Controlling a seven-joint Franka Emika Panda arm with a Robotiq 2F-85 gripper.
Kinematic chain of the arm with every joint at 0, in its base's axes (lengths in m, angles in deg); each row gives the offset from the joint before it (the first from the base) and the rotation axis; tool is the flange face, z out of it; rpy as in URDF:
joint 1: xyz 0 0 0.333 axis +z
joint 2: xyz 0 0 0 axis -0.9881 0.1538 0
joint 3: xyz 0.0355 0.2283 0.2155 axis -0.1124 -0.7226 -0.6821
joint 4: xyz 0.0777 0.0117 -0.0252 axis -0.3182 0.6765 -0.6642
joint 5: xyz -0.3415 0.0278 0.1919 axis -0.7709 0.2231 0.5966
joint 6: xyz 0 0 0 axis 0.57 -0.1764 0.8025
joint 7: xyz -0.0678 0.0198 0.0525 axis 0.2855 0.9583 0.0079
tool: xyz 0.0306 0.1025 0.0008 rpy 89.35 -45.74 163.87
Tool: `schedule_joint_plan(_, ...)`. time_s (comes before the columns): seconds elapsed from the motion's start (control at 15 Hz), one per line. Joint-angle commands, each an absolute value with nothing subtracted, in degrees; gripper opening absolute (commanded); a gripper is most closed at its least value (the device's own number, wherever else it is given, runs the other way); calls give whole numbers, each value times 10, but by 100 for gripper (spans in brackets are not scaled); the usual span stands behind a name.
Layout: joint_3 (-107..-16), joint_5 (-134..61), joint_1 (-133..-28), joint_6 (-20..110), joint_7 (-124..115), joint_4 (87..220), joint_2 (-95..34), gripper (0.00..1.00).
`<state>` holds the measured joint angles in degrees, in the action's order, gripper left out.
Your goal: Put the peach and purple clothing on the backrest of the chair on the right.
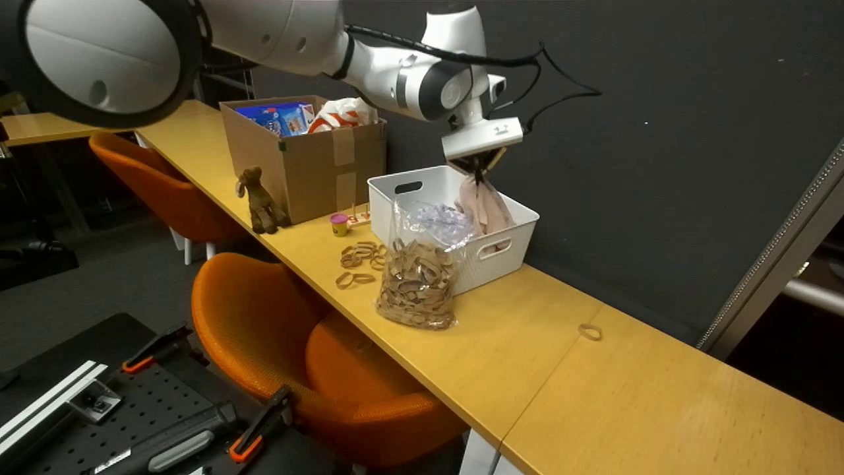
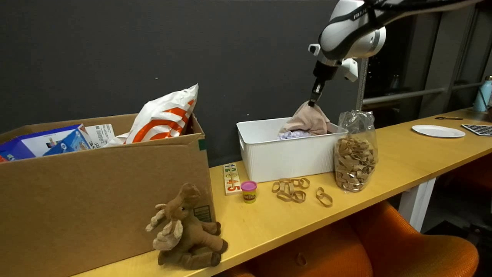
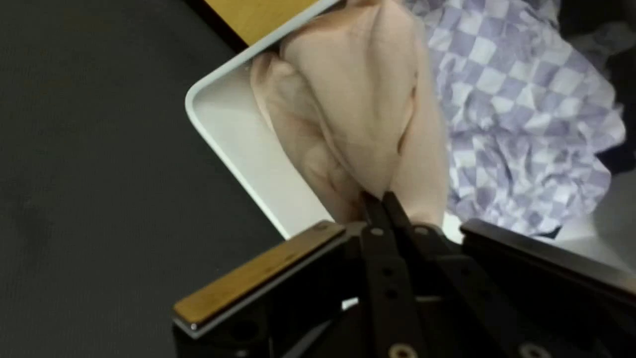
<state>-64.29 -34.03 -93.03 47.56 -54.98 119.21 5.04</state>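
Well, at the table (image 1: pixel 527 330) stands an orange chair (image 1: pixel 343 369). A white bin (image 2: pixel 290 161) on the table holds purple checked clothing (image 3: pixel 521 104); next to it, peach clothing (image 3: pixel 367 109) juts partly out, pinched in my gripper (image 3: pixel 379 197).

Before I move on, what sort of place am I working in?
Probably an office or lab workspace, though I can't say which: there's a long wood-toned table, orange chairs alongside it, and a black perforated board with clamps at its edge.
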Motion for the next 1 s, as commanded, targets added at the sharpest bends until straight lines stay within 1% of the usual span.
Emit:
schedule_joint_plan(0.0, -646, -339, -908, 430, -525, 1256, -55, 1)
schedule_joint_plan(0.07, -658, -349, -908, 414, -520, 1268, -80, 1)
schedule_joint_plan(0.53, -670, -339, -853, 284, -526, 1433, -281, 1)
schedule_joint_plan(0.8, -697, -298, -842, 172, -550, 1538, -387, 1)
schedule_joint_plan(0.93, -700, -284, -832, 165, -570, 1603, -411, 1)
